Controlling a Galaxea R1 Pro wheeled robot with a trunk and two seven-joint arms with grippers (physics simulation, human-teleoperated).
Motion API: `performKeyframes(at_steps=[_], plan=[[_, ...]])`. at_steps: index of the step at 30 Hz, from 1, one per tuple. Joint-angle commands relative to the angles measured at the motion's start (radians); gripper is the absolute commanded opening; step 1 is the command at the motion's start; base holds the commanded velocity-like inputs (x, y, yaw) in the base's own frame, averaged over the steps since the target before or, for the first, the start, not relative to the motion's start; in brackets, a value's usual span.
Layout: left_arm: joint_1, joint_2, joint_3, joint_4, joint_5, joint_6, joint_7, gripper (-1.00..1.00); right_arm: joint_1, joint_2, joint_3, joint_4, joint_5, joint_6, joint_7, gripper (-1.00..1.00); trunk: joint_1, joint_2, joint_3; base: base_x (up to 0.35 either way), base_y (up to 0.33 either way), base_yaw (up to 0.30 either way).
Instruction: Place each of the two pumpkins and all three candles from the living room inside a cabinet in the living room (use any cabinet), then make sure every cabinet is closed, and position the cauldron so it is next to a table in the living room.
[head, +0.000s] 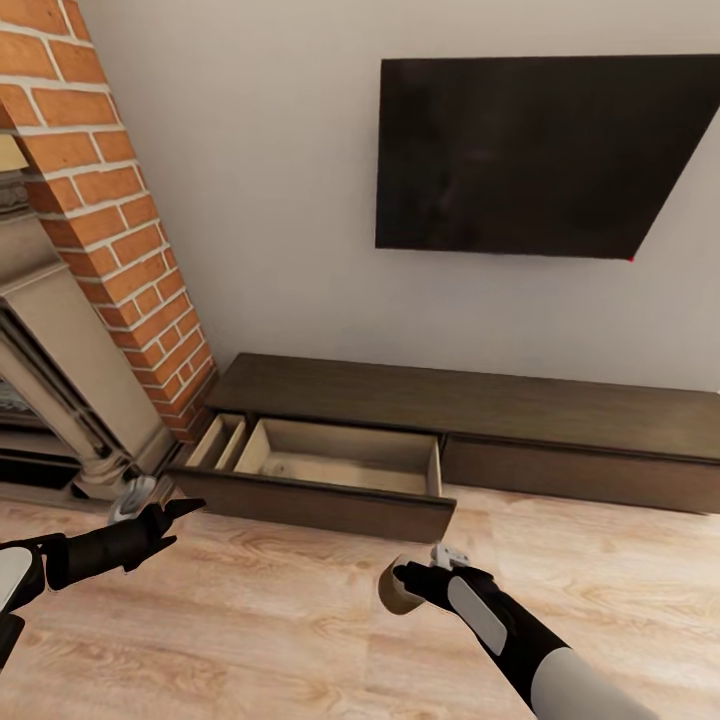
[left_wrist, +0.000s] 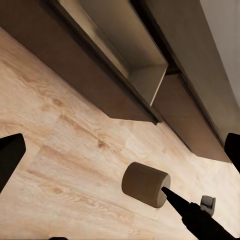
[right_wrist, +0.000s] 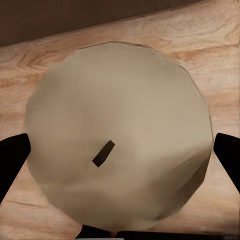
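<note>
Pale wood floor in front of us, with our right gripper holding a candle short of the open cabinet.

Nearest to us, the candle is a short beige cylinder clamped between the right gripper's fingers; in the right wrist view its flat wick end faces the camera, so its long axis runs along the fingers, and in the left wrist view that axis lies roughly level above the floor. Our left gripper hangs with its fingers spread apart and nothing between them. Beyond both grippers, the cabinet's drawer stands pulled out, pale inside. Farther back we see a brick column, a white wall and a dark screen.
</note>
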Motion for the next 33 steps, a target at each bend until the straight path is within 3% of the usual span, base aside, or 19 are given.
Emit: performKeyframes(at_steps=[1,15,17,21,23,33], plan=[[-0.001,0.0,0.001,-0.001,0.01,0.003,0.01,1.0,-0.001,-0.001,0.007,-0.003,-0.012,0.0,-0.009,-1.0,0.001,-0.001,-0.001,0.33,0.0,0.0],[-0.001,0.0,0.001,-0.001,0.01,0.003,0.011,1.0,-0.001,-0.001,0.006,-0.002,-0.015,0.007,-0.004,-1.0,0.001,-0.001,-0.001,0.331,0.0,0.0],[-0.001,0.0,0.001,-0.001,0.01,0.004,0.011,1.0,-0.001,-0.001,0.005,-0.002,-0.027,0.013,0.032,-1.0,0.001,-0.001,-0.001,0.331,0.0,0.0],[0.0,0.0,0.001,-0.001,0.01,0.004,0.011,1.0,-0.001,-0.004,-0.005,-0.001,-0.106,0.051,0.186,-1.0,0.001,-0.001,-0.001,0.331,0.0,0.0],[-0.001,0.0,0.001,-0.001,0.01,0.004,0.011,1.0,-0.002,-0.005,-0.008,-0.001,-0.129,0.062,0.23,-1.0,0.001,-0.001,-0.001,0.331,0.0,0.0],[-0.001,0.0,0.001,-0.002,0.01,0.005,0.011,1.0,-0.001,-0.006,-0.01,0.0,-0.147,0.067,0.264,-1.0,0.001,-0.001,-0.001,0.33,0.037,0.0]])
